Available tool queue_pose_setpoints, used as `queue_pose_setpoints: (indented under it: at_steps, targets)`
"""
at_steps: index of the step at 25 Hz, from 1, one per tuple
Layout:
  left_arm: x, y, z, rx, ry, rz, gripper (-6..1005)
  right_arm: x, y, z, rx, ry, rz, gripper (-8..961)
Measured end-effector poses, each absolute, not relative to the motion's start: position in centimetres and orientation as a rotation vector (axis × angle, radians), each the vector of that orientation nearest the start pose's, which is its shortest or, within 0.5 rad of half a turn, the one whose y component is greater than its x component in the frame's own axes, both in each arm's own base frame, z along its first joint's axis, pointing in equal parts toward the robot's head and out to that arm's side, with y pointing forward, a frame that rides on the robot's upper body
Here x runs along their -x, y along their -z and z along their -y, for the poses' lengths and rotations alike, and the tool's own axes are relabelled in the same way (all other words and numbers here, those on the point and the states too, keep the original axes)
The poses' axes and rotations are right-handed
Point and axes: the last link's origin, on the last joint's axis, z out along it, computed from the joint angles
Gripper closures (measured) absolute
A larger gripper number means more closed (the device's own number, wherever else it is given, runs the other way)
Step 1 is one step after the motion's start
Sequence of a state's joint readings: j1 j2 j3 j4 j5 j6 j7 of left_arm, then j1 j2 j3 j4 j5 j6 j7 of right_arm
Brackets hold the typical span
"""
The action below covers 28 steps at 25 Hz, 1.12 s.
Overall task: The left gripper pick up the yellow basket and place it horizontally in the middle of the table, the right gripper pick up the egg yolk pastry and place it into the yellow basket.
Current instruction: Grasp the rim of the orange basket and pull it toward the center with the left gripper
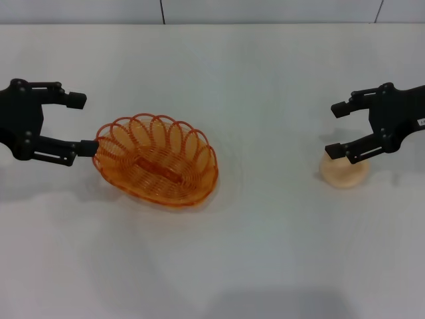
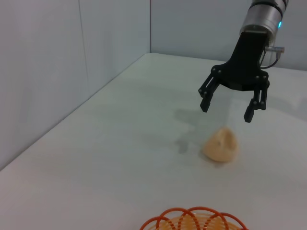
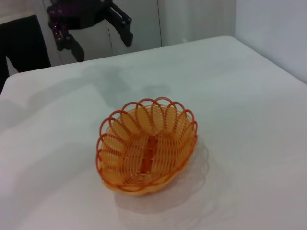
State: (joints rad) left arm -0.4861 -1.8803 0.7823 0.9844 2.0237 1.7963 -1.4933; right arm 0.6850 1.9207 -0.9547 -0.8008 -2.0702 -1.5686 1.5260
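Note:
The yellow basket (image 1: 156, 159) stands upright on the white table (image 1: 265, 252), left of centre, and is empty. My left gripper (image 1: 81, 123) is open and empty just left of the basket, its near fingertip level with the rim's left end. The egg yolk pastry (image 1: 344, 173) lies on the table at the right. My right gripper (image 1: 335, 130) is open and hovers just above the pastry, not touching it. The left wrist view shows the right gripper (image 2: 228, 108) over the pastry (image 2: 220, 144) and the basket rim (image 2: 192, 215). The right wrist view shows the basket (image 3: 146, 146) and the left gripper (image 3: 100, 45) beyond it.
The table's far edge meets a grey wall (image 1: 265, 10). Walls (image 2: 72, 62) close the table's far side and corner in the left wrist view. Bare tabletop lies between the basket and the pastry.

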Motion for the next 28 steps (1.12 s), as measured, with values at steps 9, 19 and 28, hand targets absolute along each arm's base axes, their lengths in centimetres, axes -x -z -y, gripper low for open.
queue_pose_setpoints:
  at_steps: [9, 19, 28]
  targets:
    - [26.1, -10.8, -32.9, 2.870, 0.330, 0.321, 111, -21.9, -4.1, -37.7, 2.954, -0.249, -0.239, 87]
    - [26.1, -10.2, -33.0, 2.883, 0.293, 0.346, 111, -21.8, -4.1, -37.5, 2.940, -0.297, -0.216, 92]
    - [25.1, -11.4, -34.0, 2.797, 0.274, 0.625, 110, -22.4, -4.5, -37.0, 2.910, -0.361, -0.195, 96]
